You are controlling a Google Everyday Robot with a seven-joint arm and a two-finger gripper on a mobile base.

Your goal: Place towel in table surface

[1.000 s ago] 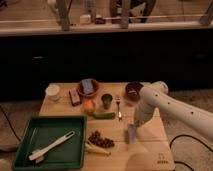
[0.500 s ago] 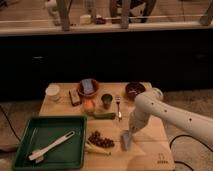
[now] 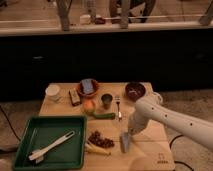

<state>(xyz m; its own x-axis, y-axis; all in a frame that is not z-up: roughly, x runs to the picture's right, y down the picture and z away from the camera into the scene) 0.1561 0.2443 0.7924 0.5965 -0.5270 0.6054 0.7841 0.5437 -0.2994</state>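
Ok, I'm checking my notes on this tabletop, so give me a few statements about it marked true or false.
1. The towel lies in the green tray. False: it is on the table surface, right of the tray.
2. The pincer is directly above the towel, near the table's front edge. True.
3. The green tray holds a white utensil. True.
4. The blue block sits in the dark red bowl. False: it sits in the orange-brown bowl.
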